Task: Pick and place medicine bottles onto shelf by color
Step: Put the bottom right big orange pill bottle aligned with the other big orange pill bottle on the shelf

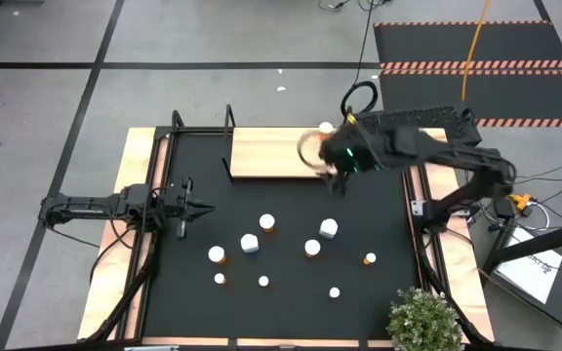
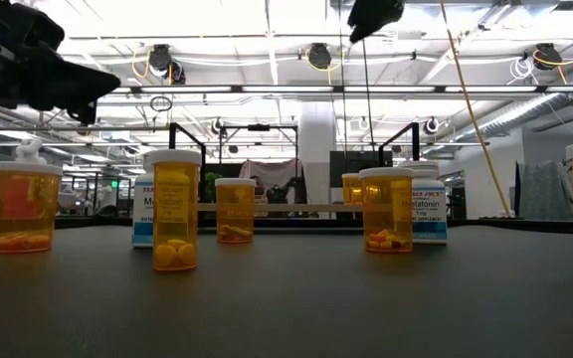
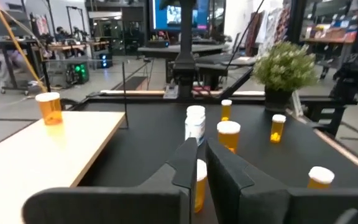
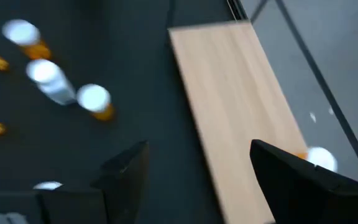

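Orange medicine bottles [image 2: 175, 209] stand nearest the low camera, upright on the black table [image 1: 291, 210]; more bottles, orange and white, are scattered across the near half of the table. Beyond them, the shelf [image 1: 266, 153] lies along the far edge and carries one orange bottle [image 3: 50, 107] near its right end.

The right gripper [image 4: 197, 171] hangs above the right part of the shelf with its fingers spread wide and nothing between them. The left gripper [image 3: 197, 163] waits at the left side of the table, fingers nearly shut and empty.

Judged step: return for the next bottle. Recommended procedure:
1. Select an orange bottle with open space around it, so the fingers do not tip a neighbour.
2. Descend vertically, fingers straddling the cap.
3. Close on the body, lift straight.
4. Place it beside the orange bottle already on the shelf, leaving the left part for white ones.
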Robot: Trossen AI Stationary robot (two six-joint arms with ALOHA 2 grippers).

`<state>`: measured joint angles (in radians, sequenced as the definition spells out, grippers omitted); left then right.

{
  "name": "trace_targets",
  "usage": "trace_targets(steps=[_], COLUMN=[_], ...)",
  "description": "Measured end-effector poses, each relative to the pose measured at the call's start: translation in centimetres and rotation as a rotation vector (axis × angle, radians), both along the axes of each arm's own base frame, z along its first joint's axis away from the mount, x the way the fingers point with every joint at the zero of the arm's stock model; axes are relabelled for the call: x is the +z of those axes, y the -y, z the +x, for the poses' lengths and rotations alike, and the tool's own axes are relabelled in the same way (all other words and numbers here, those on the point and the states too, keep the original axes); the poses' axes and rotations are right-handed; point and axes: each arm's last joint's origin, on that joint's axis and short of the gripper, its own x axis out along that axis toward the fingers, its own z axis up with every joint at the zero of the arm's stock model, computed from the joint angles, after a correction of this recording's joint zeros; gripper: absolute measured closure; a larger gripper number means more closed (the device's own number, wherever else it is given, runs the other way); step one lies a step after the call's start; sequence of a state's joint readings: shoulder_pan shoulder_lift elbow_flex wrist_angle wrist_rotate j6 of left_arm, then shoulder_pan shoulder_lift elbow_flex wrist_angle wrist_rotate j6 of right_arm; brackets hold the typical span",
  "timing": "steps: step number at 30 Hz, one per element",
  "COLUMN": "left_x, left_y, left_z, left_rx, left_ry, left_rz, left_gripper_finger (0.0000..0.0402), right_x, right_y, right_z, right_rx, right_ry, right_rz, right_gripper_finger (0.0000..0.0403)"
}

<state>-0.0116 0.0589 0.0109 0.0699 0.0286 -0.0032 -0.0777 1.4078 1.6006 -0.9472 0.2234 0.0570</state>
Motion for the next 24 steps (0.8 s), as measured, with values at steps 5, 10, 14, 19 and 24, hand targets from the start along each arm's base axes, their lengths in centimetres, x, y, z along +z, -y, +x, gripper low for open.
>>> trace_targets(steps=[5, 10, 14, 19, 24], left_x=[0.7, 2.0, 3.5, 5.3, 7.1], left_y=[0.3, 0.5, 0.7, 1.0, 1.8], left_z=[0.0, -0.2, 0.3, 1.9, 4.8], left_rx=[-0.028, -0.048, -0.057, -0.036, -0.063], left_ry=[0.068, 0.101, 0.061, -0.056, -0.192], left_rz=[-0.004, -0.006, -0.006, 0.005, 0.028], left_gripper_finger=[0.0366, 0.0366, 0.0366, 0.0366, 0.0366], right_x=[-1.8, -4.8, -7.1, -9.6, -11.7], right_y=[-3.8, -5.4, -5.8, -6.0, -5.9], right_z=[-2.0, -2.7, -2.6, -2.7, -3.2], right_rx=[0.023, 0.036, 0.049, 0.03, -0.012], right_ry=[0.114, 0.188, 0.22, 0.195, 0.146], right_rz=[-0.022, -0.043, -0.034, -0.004, 0.03], right_gripper_finger=[0.0126, 0.0126, 0.0126, 0.0126, 0.0126])
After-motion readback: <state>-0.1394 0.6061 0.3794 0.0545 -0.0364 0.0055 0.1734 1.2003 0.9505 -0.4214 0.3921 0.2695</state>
